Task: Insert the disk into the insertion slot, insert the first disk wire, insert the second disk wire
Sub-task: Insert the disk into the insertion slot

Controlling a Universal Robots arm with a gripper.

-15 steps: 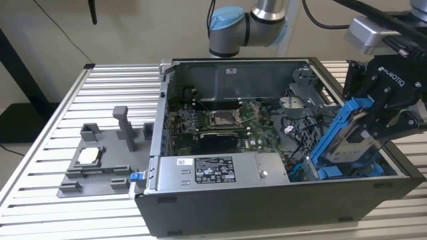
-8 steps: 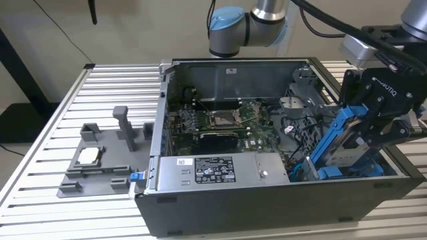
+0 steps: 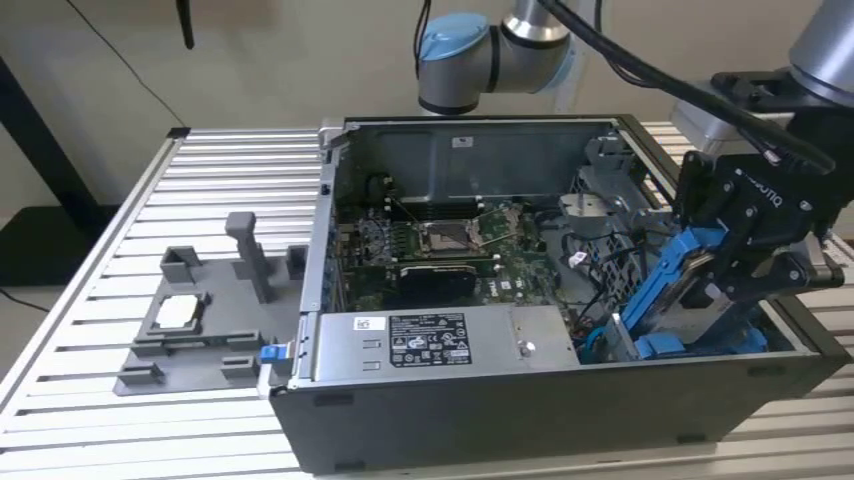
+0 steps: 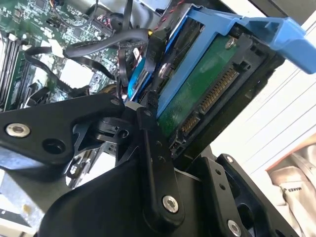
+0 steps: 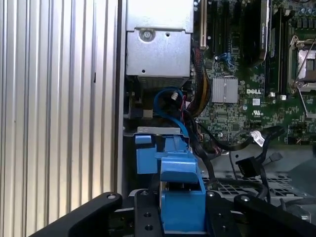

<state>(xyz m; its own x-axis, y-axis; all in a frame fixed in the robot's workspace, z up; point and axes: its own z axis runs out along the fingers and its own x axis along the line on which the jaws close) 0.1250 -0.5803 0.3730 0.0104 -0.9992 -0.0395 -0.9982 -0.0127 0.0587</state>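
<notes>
By PC case (image 3: 534, 420) wall, end effector (image 3: 727, 270) clamps tilted disk (image 4: 197, 94): blue caddy (image 4: 222, 22), green underside w/ gold contacts.

Exterior view: we look down, from well back, over the whole open case (image 3: 534, 425). Both wrist views: we sit close, sharing the disk (image 4: 207, 84).

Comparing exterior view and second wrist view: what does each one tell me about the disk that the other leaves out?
Exterior view: the open case on the slatted table, the grey box with a white sticker, and the gripper holding the disk tilted, lower end by the blue-railed insertion slot. Second wrist view: the disk's green circuit board with its connector row, and loose black cables beside it. Shared: the blue-framed disk clamped in the gripper, motherboard behind.
</notes>
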